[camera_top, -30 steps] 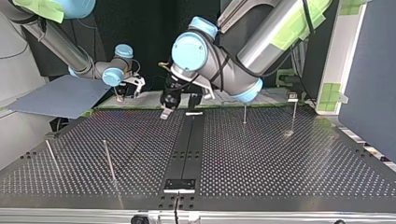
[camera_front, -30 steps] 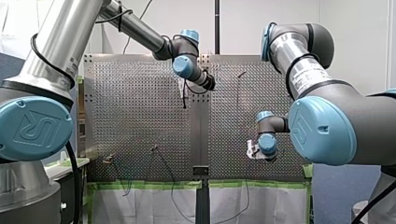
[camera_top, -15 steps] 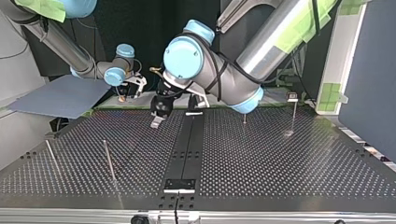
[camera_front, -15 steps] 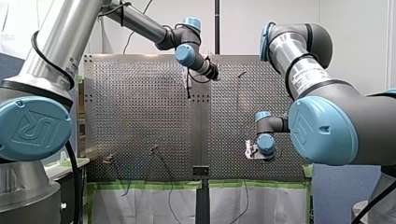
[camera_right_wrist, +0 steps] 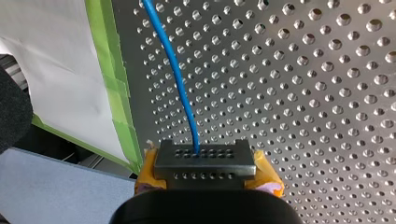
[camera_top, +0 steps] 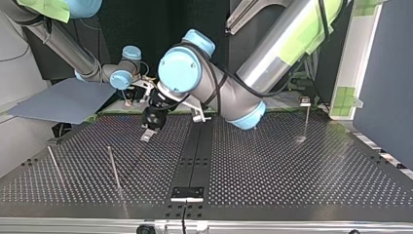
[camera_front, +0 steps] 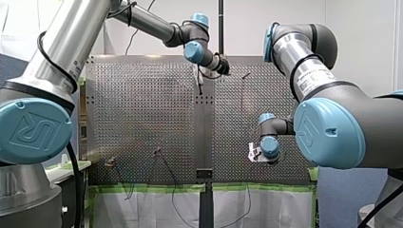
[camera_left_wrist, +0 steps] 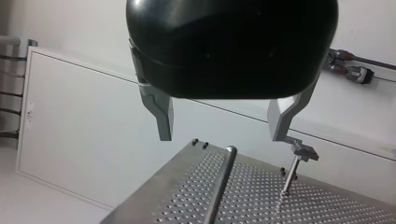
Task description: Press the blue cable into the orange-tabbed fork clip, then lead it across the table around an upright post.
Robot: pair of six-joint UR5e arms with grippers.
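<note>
Left gripper (camera_top: 147, 132) has swung past the dark middle strip (camera_top: 195, 151) toward the top view's left, fingers spread and empty. I'd guess it's lining up to take over the cable. My right gripper (camera_right_wrist: 204, 163) pinches the blue cable (camera_right_wrist: 175, 70), probably just keeping it anchored; it runs ahead over the perforated table (camera_right_wrist: 317, 93), apart from the left one.

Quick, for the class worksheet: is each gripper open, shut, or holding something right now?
Left gripper: open, holding nothing.
Right gripper: shut on the blue cable.
</note>
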